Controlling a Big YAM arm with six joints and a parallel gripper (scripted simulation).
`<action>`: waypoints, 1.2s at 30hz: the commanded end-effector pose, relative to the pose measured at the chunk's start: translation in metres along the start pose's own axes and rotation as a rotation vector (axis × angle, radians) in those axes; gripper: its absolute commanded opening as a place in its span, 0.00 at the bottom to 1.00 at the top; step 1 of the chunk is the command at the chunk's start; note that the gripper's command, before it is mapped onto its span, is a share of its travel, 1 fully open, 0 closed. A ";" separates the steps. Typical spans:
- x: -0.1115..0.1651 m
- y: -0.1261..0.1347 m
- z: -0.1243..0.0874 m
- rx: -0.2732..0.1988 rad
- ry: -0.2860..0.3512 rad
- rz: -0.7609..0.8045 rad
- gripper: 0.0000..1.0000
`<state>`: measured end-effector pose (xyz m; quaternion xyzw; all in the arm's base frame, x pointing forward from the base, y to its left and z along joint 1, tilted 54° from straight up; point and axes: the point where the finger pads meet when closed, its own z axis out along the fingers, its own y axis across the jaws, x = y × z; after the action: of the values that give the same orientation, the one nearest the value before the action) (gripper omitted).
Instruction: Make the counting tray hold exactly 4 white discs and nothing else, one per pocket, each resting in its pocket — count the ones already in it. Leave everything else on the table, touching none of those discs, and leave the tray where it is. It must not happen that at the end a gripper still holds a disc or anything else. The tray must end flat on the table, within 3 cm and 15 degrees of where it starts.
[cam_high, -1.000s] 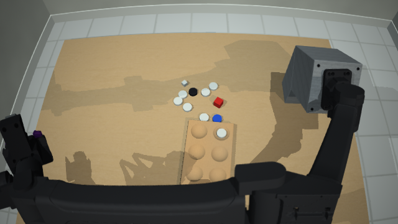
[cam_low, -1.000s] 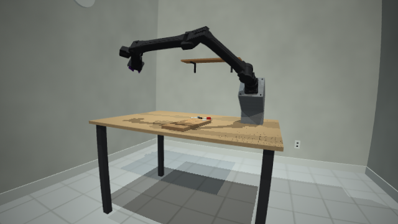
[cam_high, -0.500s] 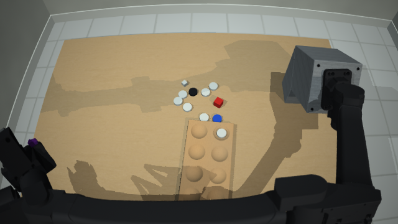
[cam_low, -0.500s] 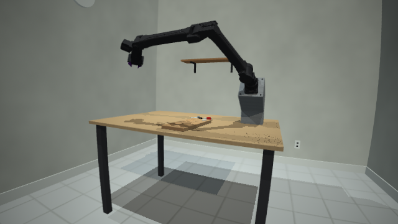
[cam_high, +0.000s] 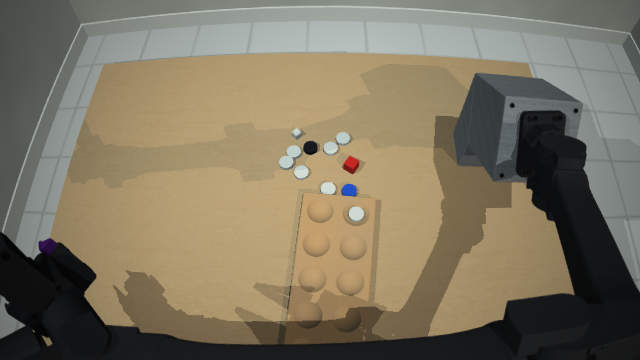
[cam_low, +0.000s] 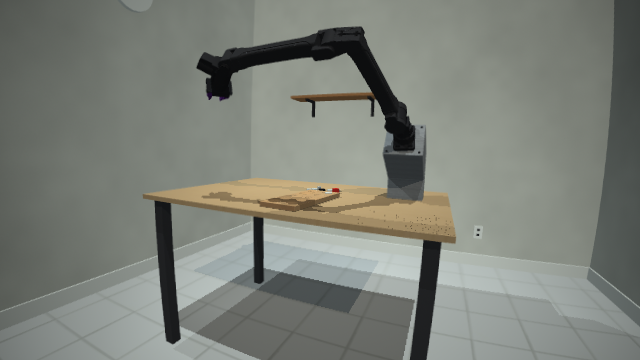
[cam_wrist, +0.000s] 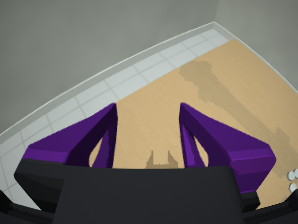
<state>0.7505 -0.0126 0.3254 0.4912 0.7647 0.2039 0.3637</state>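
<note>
The wooden counting tray (cam_high: 335, 250) lies flat on the table, with two columns of round pockets. One white disc (cam_high: 356, 214) rests in its far right pocket; the other visible pockets are empty, and the nearest ones are in shadow. Several loose white discs lie beyond the tray, the closest one (cam_high: 328, 188) just off its far edge. My gripper (cam_low: 218, 95) hangs high above the table's left side, far from the tray. Its purple fingers stand partly apart with nothing between them.
A blue disc (cam_high: 349, 190) lies at the tray's far edge, with a red cube (cam_high: 351, 164), a black disc (cam_high: 310, 147) and a small white cube (cam_high: 297, 133) among the loose discs. The grey arm base (cam_high: 515, 130) stands at the right. A wall shelf (cam_low: 332, 97) hangs behind.
</note>
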 end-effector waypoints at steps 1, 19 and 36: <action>-0.002 0.023 -0.037 -0.092 -0.034 -0.120 0.45; -0.006 0.030 -0.095 -0.208 -0.118 -0.327 0.45; -0.007 0.028 -0.157 -0.313 -0.237 -0.546 0.45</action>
<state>0.6709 -0.0104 0.4195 0.2811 0.7875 0.1660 0.5228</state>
